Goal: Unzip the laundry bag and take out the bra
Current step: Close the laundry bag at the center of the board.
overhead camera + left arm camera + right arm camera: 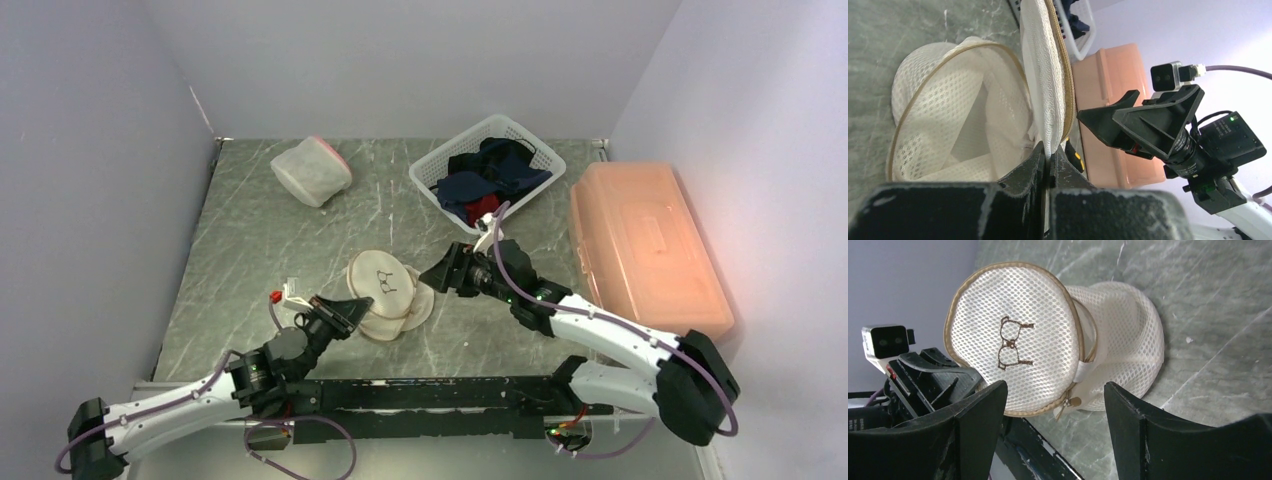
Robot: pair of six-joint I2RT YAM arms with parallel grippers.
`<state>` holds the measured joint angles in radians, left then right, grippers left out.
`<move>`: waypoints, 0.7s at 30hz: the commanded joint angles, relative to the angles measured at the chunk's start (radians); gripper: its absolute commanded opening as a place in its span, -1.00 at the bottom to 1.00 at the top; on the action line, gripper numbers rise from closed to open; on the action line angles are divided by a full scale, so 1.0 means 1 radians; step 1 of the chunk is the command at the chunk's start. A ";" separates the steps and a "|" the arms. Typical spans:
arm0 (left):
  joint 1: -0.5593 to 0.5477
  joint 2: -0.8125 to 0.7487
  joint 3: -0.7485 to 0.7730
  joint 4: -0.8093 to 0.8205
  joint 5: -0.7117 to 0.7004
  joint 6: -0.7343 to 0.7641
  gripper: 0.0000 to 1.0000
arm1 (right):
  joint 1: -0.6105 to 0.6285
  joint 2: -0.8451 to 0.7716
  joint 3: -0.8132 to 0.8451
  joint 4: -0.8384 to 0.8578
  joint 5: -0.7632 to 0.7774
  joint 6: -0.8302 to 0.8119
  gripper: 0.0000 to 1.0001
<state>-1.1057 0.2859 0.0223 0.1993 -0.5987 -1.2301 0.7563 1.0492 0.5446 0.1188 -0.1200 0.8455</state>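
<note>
On laundry bag (1045, 75) rim, left claw (1049, 159)

Soft, even light is filling the scene; the orange box (640, 240) is glaring pale, tinting the wall (765, 200) beside it pink.

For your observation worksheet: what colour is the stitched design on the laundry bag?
Brown design on the cream laundry bag; clearest in right wrist view.

Both arms are chunky white plastic shells (610, 335) with matte black joints (270, 370), thin purple cables (1243, 71) looping off them, boxy grey wrist cameras (1168, 76), and a tiny green status light (1232, 118) glowing.
</note>
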 commanded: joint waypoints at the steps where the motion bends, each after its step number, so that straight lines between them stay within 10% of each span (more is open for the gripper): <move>1: 0.004 0.032 -0.014 0.048 -0.005 -0.072 -0.95 | -0.005 0.084 0.009 0.102 -0.081 0.071 0.48; 21: 0.004 0.009 -0.017 -0.003 0.024 -0.063 -0.95 | -0.006 0.441 -0.030 0.408 -0.203 0.290 0.29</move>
<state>-1.1046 0.3199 0.0113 0.2115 -0.5865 -1.2797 0.7532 1.4559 0.5404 0.3794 -0.2966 1.0756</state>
